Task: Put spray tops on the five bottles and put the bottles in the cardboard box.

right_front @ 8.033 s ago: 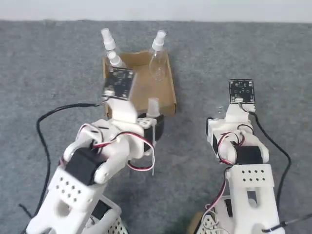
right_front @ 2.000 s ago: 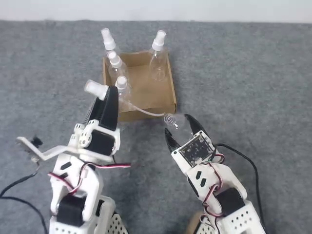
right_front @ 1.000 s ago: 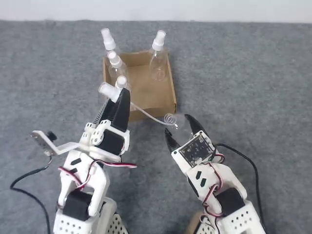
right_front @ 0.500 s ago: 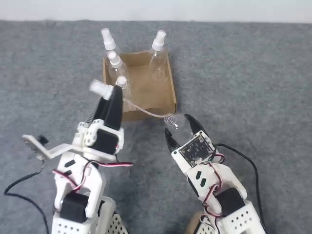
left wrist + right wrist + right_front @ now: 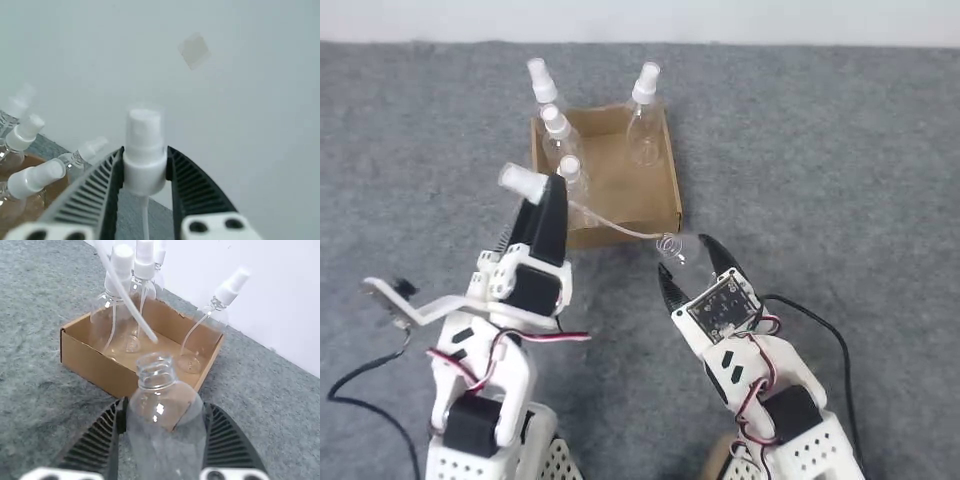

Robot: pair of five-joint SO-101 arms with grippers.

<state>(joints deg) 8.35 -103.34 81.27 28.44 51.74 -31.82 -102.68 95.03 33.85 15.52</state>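
Spreading under everything is a grey, carpet-textured counter (image 5: pixel 840 150). Two white plastic robot arms rise from its near edge. The left arm (image 5: pixel 485 350) angles up and forward toward the open brown cardboard box (image 5: pixel 673 190). Its black pincer (image 5: pixel 144 156) is pinching a white plastic spray top (image 5: pixel 520 181) by the collar, and the thin clear dip tube (image 5: pixel 615 228) slants down from it. The right arm (image 5: pixel 760 380) sits low, its pincer (image 5: pixel 686 262) clamped around a clear, uncapped plastic bottle (image 5: pixel 161 405) held upright just before the box's near corner. The tube's tip hangs near the bottle's mouth. Four clear bottles with white spray tops (image 5: pixel 131 300) stand upright at the box, at least three of them inside.
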